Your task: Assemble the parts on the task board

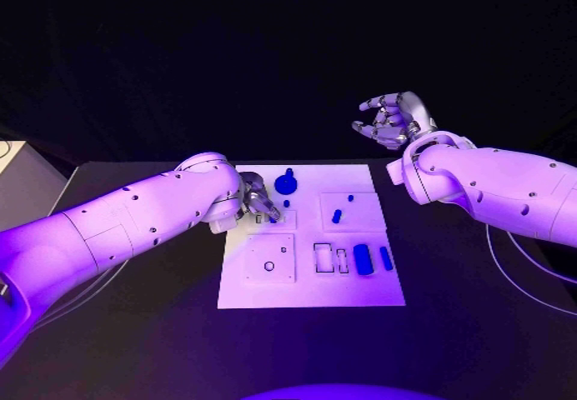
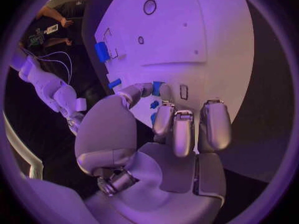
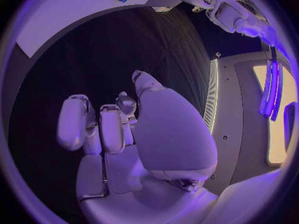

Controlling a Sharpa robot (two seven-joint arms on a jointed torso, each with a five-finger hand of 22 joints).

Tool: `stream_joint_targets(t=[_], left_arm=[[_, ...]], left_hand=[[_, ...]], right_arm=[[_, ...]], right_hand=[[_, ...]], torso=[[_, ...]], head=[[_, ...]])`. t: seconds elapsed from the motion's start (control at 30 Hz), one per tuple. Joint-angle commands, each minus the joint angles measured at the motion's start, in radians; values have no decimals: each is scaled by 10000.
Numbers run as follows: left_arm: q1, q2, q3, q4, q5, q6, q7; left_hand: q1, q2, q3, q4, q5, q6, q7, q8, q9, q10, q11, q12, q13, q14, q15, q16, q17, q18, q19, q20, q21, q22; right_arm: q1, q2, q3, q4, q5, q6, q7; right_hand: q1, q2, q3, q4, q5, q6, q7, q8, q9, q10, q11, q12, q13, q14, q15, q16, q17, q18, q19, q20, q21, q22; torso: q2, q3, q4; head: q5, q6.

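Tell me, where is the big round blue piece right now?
In the head view, the big round blue piece sits at the far edge of the task board, just right of the left hand.

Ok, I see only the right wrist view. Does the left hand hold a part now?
Observer: Yes. The left hand pinches a small blue part between its fingertips, over the task board.
Operator: And where do free parts lie?
Observer: Two long blue parts lie side by side at the board's near right.
Operator: Is my right hand over the board?
Observer: No. The right hand is raised beyond its far right corner, fingers apart, holding nothing.
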Motion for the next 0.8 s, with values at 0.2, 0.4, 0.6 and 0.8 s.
stream_joint_targets(t=[0.2,0.4,0.6,0.8], left_arm=[[-24,18,6,-53,58,-224,84],[-25,11,11,-67,65,-272,83],[-26,-7,27,-60,75,-337,82],[-26,-40,43,-58,80,-380,76]], left_hand=[[331,218,-104,243,-542,-104,-138,-60,-47,-23,-64,-73,-34,993,-58,-61,2402,-24,-83,-18,-57,-24],[397,202,-261,527,-1434,-74,-151,-77,-94,-37,-71,-69,-27,993,-62,-61,2402,-24,-71,-19,-72,-22],[473,194,-298,633,-1822,-61,-151,-85,-118,-41,-70,-68,-25,994,-62,-60,2404,-23,-70,-20,-83,-27],[577,194,-412,862,-2673,-30,-148,-101,-164,-48,-66,-70,-25,991,-59,-65,2396,-22,-66,-19,-99,-30]], right_arm=[[-1,10,8,0,-31,132,11],[-3,11,8,-2,-31,141,10],[-6,11,7,-8,-31,151,7],[-9,7,7,-9,-32,159,4]], right_hand=[[-65,-34,41,-9,32,-34,4,38,-11,-74,-14,-17,-16,-28,-18,-48,-7,79,-49,-8,-76,-13],[-67,-30,51,-10,48,-33,3,41,-11,-66,-15,-12,-16,-30,-19,-53,-12,79,-49,-8,-83,-18],[-67,-30,51,-10,48,-33,3,41,-11,-66,-15,-12,-16,-30,-19,-53,-12,79,-49,-8,-83,-18],[-70,-26,60,-11,64,-32,3,45,-11,-53,-16,0,-9,-27,-20,-51,-8,78,-45,-9,-81,-16]], torso=[[-4,0,9],[-4,-1,7],[-4,-2,4],[-8,0,5]], head=[[-16,-11],[-20,-14],[-17,-12],[-19,-18]])
